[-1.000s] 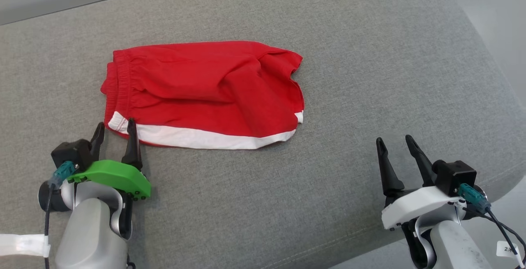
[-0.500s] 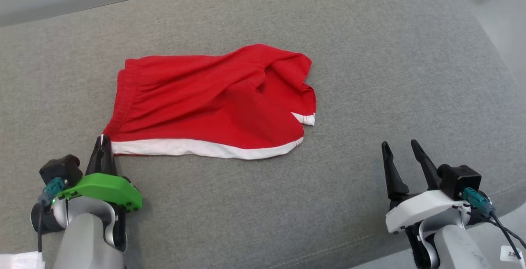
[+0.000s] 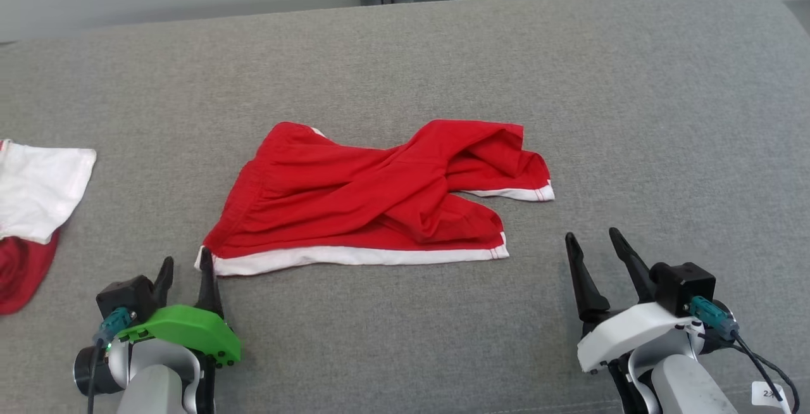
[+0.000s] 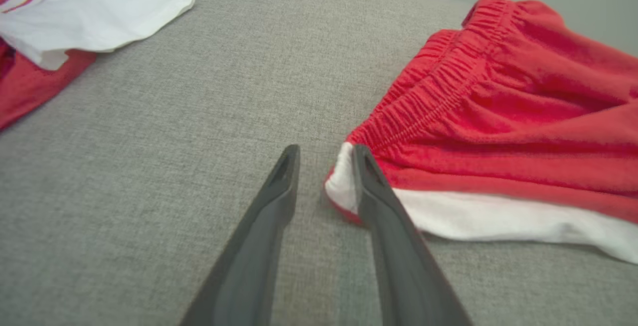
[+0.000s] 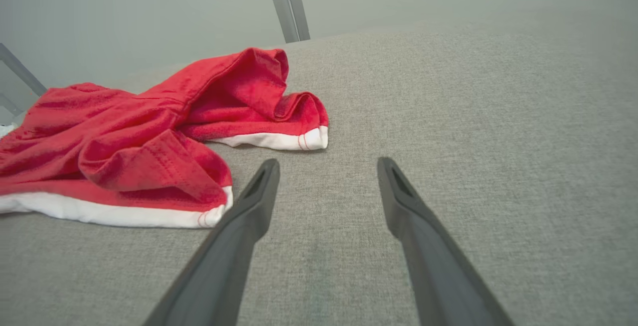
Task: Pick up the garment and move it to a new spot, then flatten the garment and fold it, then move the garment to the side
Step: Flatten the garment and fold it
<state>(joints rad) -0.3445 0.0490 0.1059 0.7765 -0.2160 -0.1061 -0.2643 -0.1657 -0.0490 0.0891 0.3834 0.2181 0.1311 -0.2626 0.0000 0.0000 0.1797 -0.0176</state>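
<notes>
Hovering the left gripper (image 3: 186, 257) with fingers parted beside the white corner of the shorts (image 3: 354, 199) — gripping nothing. Holding the right gripper (image 3: 591, 235) wide open and empty near the hem, probably readying to flatten. Leaving the shorts rumpled mid-couch (image 3: 633, 85) — not yet folded.

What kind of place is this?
Probably a robot test room for folding clothes: a wide grey woven-fabric padded surface, red shorts with white trim laid on it, and another white-and-red garment set aside.
</notes>
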